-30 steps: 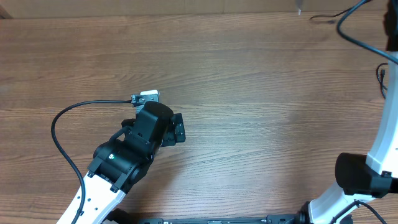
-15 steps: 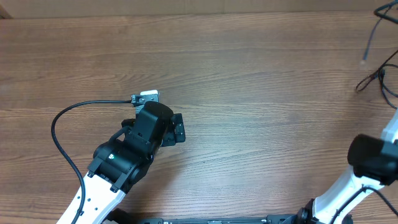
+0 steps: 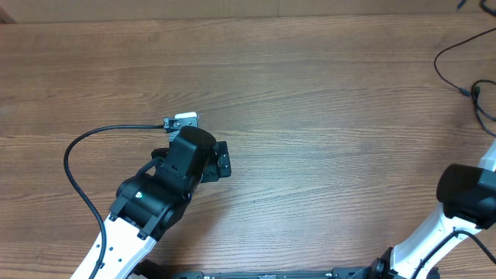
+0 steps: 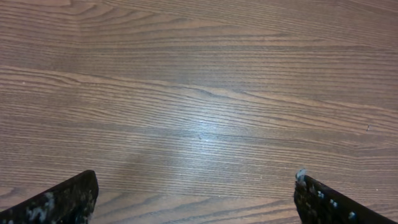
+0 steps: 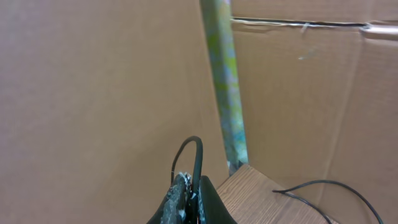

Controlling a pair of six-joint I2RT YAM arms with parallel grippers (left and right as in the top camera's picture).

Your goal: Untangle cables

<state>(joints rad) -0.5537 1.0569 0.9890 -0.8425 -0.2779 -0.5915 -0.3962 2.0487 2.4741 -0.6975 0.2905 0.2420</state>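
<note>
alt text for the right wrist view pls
The right gripper is shut on a thin black cable that loops up above it. Behind are brown cardboard walls, a greenish pole, and a wooden table corner with another black cable on it.

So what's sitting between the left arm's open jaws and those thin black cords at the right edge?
Nothing: the overhead view shows only bare brown wooden table between the left jaws and the thin black cables.

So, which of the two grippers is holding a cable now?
The right gripper: it is shut on a thin black cable that loops up out of it. The left gripper stands wide open above the table, holding nothing.
</note>
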